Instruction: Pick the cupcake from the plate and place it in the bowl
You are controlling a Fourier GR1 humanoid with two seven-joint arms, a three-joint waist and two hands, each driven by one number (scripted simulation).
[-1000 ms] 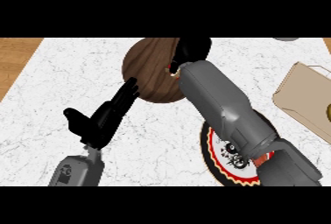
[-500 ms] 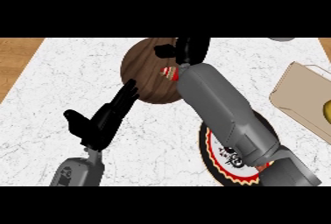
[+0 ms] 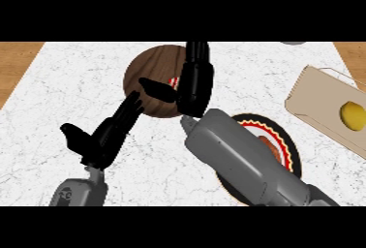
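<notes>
A: Head view: what did my right hand (image 3: pixel 187 87) show?

B: It hung over the brown bowl (image 3: pixel 146 65), fingers straight and released, thumb spread. A red-and-white bit, likely the cupcake (image 3: pixel 174 81), lay inside the bowl, just beside the thumb.

A: And the rest?

B: My left hand (image 3: pixel 107 133) rested open over the desk (image 3: pixel 79 72). The plate (image 3: pixel 286 145) sat under my right forearm. I judged it best to lift straight up so the thumb cleared the cupcake.

Cupcake (image 3: pixel 174 81) in brown bowl (image 3: pixel 146 65); plate (image 3: pixel 283 145) bare, red-rimmed.
</notes>
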